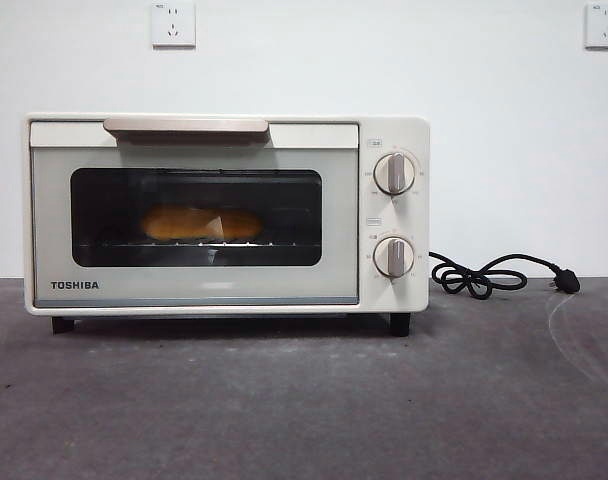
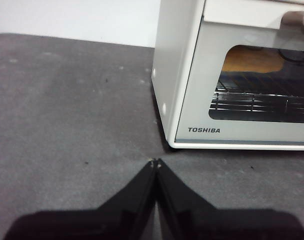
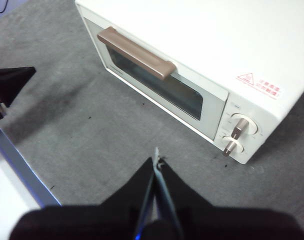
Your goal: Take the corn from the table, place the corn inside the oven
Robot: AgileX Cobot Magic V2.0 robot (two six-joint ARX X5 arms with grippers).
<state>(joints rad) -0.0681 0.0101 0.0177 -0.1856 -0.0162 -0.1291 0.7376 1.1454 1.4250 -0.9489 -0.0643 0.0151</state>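
1. Corn [image 1: 199,223], yellow-orange and glossy, lies inside the oven [image 1: 224,290] on the wire rack [image 2: 262,102], seen dimly through the dark glass door [image 1: 284,215]; the glass blurs it too much for kernel rows to show.
2. The door is shut, with its beige bar handle [image 1: 186,126] across the top and two knobs [image 1: 394,173] stacked at one side.
3. The oven stands on the table [image 1: 284,410], set back toward the white wall [image 1: 384,60]; a broad band of bare grey surface lies open in front of it and at both sides. The black cord [image 1: 484,275] coils on the table beside the knob end.
4. The cob's long axis runs level and parallel to the door, across the oven's width; which end is tapered cannot be told.
5. The left gripper [image 2: 155,162] hovers over the table near the oven's front corner, its jaws pressed together on nothing.
6. The right gripper [image 3: 156,160] hangs above the table in front of the oven, jaws likewise closed and empty.
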